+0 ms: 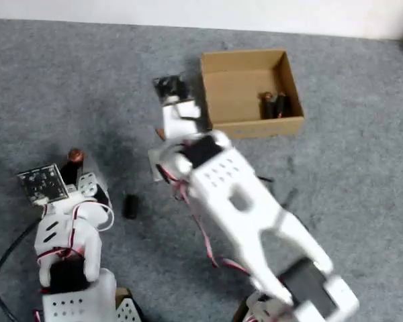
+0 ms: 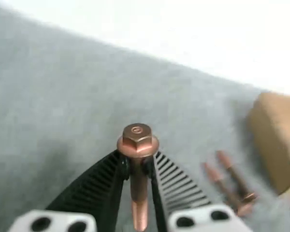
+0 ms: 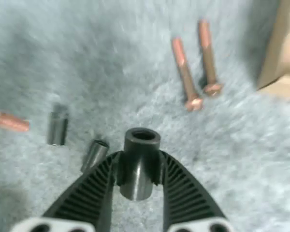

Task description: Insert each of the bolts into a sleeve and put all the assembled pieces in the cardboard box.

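Robotics lab bench: grey felt surface [image 1: 363, 201], white wall [image 1: 188, 10], small white arms [image 1: 248, 201], exposed wiring [image 1: 205, 241].

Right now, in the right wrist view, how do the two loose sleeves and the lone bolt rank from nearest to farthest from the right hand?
1. The slanted loose sleeve: just beside the right hand, which grips the held sleeve.
2. The other loose sleeve: farther out on the same side.
3. The lone bolt: beyond both sleeves, on the side away from the cardboard box.
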